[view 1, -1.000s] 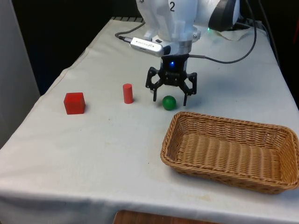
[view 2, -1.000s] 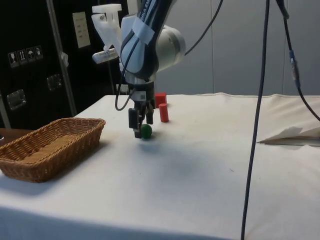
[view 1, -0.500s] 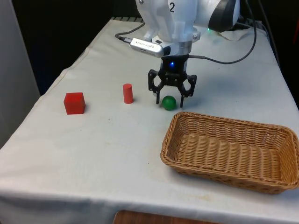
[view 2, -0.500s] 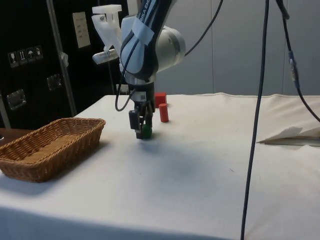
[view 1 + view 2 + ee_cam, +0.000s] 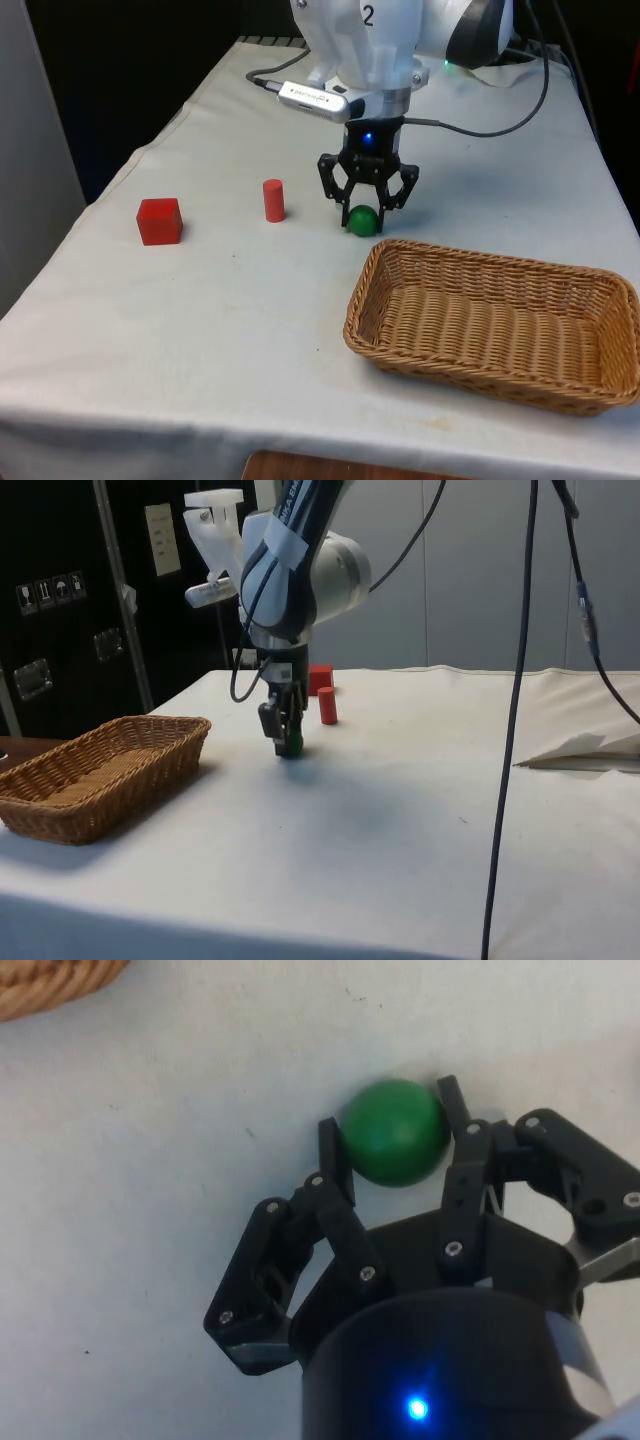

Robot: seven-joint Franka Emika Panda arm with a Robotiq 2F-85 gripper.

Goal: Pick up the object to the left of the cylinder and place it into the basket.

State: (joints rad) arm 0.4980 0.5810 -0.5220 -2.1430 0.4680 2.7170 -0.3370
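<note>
Now — claw: the gripper (image 5: 362, 223) is down at the white cloth (image 5: 250, 330), drawn narrow around the green ball (image 5: 362, 219); in the wrist view both fingers (image 5: 330, 1152) look to be pressed against its sides.
Task's thing: the green ball (image 5: 392, 1132) rests on the cloth beside the red cylinder (image 5: 273, 200), on the front view's right of it — the robot's own left.
Other side of the cylinder: a red cube (image 5: 159, 221), well apart, untouched.
Relation that matters: the basket (image 5: 480, 258) lies beyond the ball from the cylinder, nearer the front camera, its near rim just beside the ball.
Long axis: none — a ball, so finger heading hardly matters.
Next move, by judgement: lift straight up first, then carry away from the cylinder over the rim.
Risk: a round thing may slip out.
</note>
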